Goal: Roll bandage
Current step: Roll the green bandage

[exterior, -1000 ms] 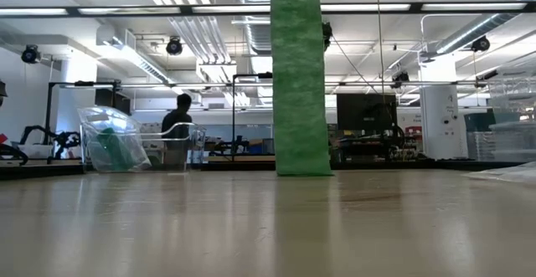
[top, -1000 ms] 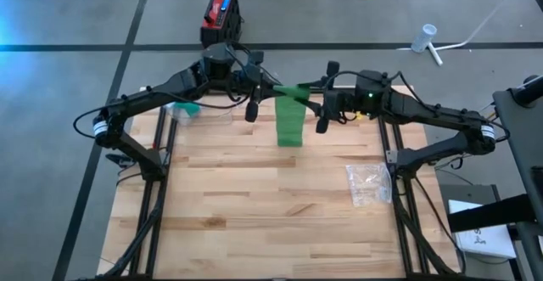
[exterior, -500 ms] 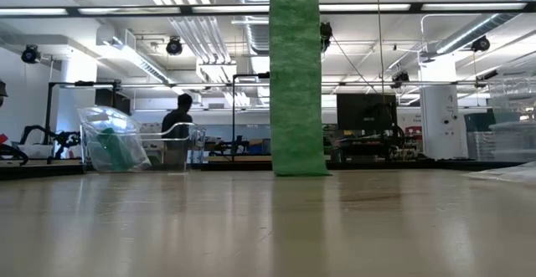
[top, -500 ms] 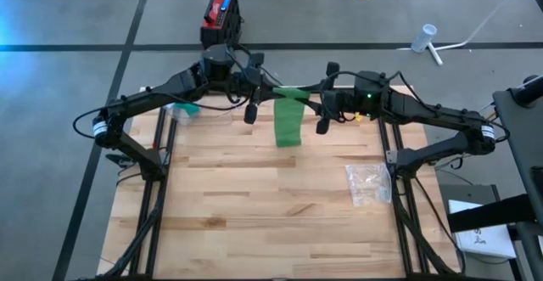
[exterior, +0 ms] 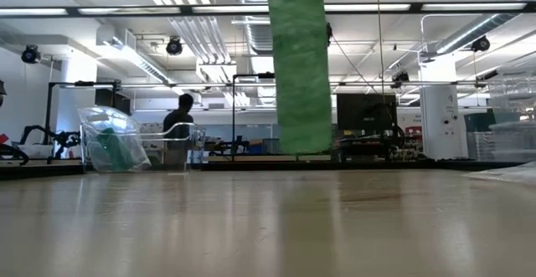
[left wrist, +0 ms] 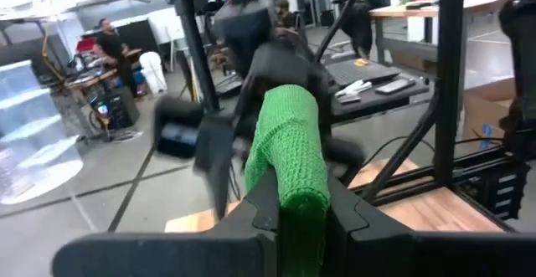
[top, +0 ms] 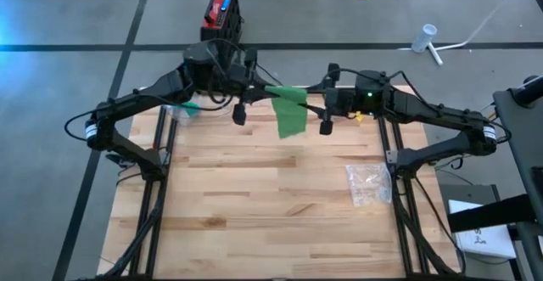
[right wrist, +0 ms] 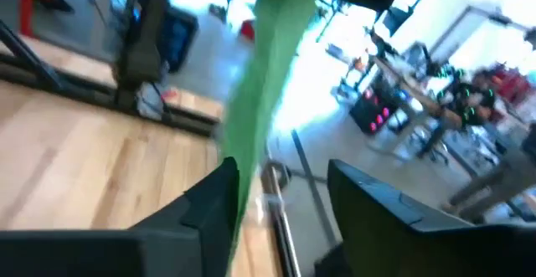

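Bandage (top: 290, 114), pinched by left gripper (left wrist: 295, 214), now hangs clear of table (top: 254, 205).

Setting: robotics lab or workshop. Butcher-block wooden table (top: 254, 205) on a black metal frame over grey concrete floor. Beyond the table, white ceiling ducts (exterior: 197, 34), fluorescent strip lights, dark computer monitors (exterior: 364, 114), cluttered workbenches (left wrist: 402, 13), a seated person (exterior: 177, 120).
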{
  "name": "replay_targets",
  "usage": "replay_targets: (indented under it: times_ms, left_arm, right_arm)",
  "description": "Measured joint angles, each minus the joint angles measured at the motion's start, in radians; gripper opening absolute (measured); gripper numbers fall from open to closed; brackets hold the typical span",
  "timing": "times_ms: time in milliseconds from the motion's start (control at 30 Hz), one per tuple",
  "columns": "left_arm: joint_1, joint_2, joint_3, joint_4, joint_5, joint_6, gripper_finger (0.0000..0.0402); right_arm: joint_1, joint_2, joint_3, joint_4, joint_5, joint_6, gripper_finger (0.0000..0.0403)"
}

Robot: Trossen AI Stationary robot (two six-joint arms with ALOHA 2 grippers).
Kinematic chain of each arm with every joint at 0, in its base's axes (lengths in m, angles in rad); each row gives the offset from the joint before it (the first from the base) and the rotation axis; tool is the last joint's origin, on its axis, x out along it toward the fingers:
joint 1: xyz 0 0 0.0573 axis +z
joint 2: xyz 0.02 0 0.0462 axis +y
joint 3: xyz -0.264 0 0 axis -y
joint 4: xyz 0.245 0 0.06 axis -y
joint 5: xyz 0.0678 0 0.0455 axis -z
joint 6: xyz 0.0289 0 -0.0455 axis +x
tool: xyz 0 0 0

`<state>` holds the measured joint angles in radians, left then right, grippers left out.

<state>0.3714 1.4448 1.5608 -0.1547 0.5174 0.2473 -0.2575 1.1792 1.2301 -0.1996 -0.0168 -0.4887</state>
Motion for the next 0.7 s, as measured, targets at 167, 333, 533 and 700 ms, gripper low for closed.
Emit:
replay_targets:
  times_ms: [167,333,533,700]
  left_arm:
    - [0.002,-0.004,-0.003,0.000,-0.017,-0.008,0.0022]
    - [0.002,-0.008,-0.003,0.005,-0.021,-0.030,0.0022]
    - [0.000,-0.007,-0.004,0.054,-0.025,-0.074,0.0022]
    - [0.000,-0.006,-0.005,0.106,-0.025,-0.121,0.0022]
  right_arm:
    - [0.006,-0.008,-0.004,0.067,-0.009,0.021,0.0199]
    - [0.013,-0.004,-0.004,0.151,-0.017,0.033,0.0173]
    - [0.013,0.025,-0.008,0.142,-0.007,0.048,0.0041]
    - [0.013,0.040,-0.038,0.110,0.004,0.078,0.0008]
